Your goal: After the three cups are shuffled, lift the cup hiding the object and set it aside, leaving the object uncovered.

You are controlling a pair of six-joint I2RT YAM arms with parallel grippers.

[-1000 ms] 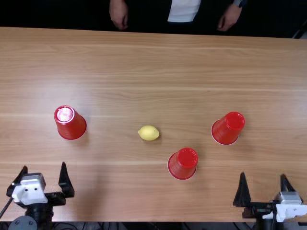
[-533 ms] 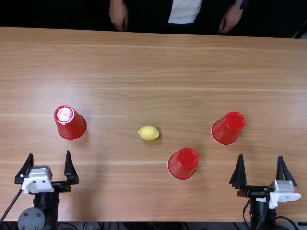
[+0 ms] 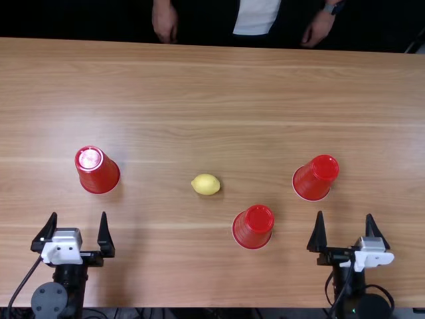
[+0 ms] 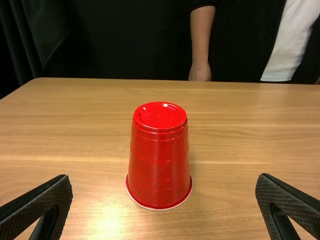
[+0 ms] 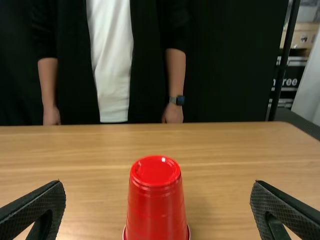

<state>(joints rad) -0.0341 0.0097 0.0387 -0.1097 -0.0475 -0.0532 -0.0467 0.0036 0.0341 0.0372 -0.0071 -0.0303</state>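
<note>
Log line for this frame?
small yellow lemon uncovered | three inverted red plastic cups standing | left gripper open, empty | right gripper open, empty

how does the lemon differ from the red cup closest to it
The lemon is yellow; the cup is red. The lemon is rounded and lies low on the wood; the cup is taller, tapered and stands upside down on its rim. The lemon sits near the middle, while the cup is closer to the robot's edge and further to its right. Both rest on the table, apart from each other.
</note>
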